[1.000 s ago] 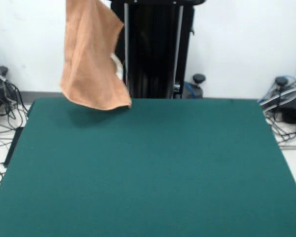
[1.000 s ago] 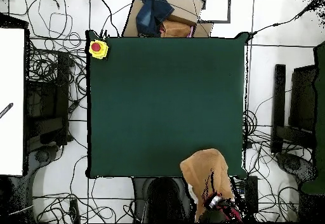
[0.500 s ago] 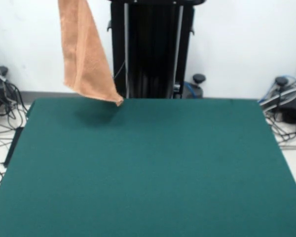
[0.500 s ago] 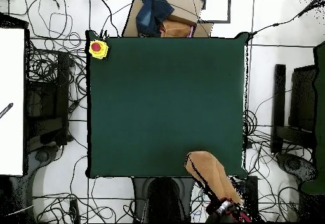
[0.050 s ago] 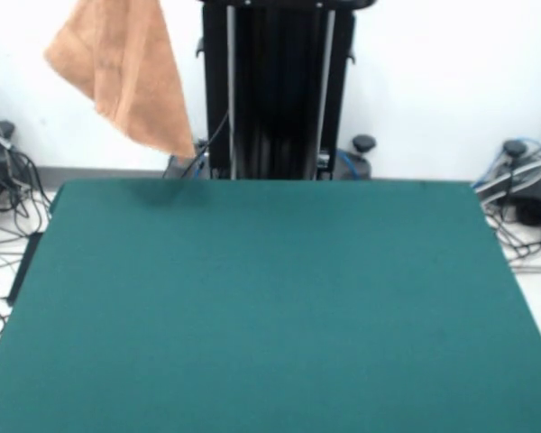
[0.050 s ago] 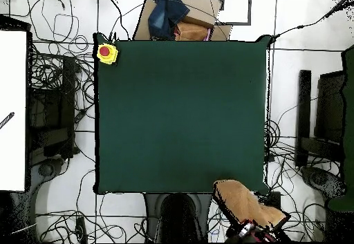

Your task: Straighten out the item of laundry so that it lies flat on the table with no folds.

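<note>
The item of laundry (image 5: pixel 122 72), a light orange-tan towel, hangs bunched in the air at the upper left of the front view, its lowest corner above the table's far left edge. Its top runs out of the picture. In the overhead view the towel (image 6: pixel 240 200) hangs mostly past the table's bottom edge near the right corner, one end still over the green top. Red and black parts of my gripper (image 6: pixel 245 229) show just below the towel, which hangs from it. The dark green table (image 5: pixel 270 298) (image 6: pixel 180 110) has nothing lying on its top.
A yellow box with a red button (image 6: pixel 106 52) sits on one table corner. A cardboard box with blue cloth (image 6: pixel 176 16) stands beyond the opposite edge. The black pedestal (image 5: pixel 275 90) rises behind the table. Cables (image 6: pixel 59 82) cover the floor around it.
The hanging towel has swung left in the front view, off the table's far edge. In the overhead view it has moved right and down, mostly clear of the green top.
</note>
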`<state>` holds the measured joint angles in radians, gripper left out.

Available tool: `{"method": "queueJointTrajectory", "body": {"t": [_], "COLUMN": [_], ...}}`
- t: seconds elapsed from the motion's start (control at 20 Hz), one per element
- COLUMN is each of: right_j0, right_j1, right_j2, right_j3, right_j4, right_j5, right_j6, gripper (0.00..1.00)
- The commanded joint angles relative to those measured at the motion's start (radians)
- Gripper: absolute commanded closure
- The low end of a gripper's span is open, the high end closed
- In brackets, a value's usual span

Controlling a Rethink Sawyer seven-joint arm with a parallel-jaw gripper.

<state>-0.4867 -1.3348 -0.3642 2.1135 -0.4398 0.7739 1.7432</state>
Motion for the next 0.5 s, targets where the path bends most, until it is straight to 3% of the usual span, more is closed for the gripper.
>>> {"method": "queueJointTrajectory", "body": {"t": [0.05, 0.2, 0.35, 0.5], "right_j0": [-0.052, -0.083, -0.075, -0.202], "right_j1": [-0.095, -0.074, -0.001, 0.198], "right_j2": [0.022, 0.047, 0.089, 0.316], "right_j3": [-0.122, -0.123, -0.041, 0.073], "right_j4": [-0.057, -0.069, -0.075, 0.056], "right_j5": [0.193, 0.149, -0.017, -0.272], "right_j6": [-0.289, -0.278, -0.161, -0.363], "gripper": [1.0, 1.0, 1.0, 1.0]}}
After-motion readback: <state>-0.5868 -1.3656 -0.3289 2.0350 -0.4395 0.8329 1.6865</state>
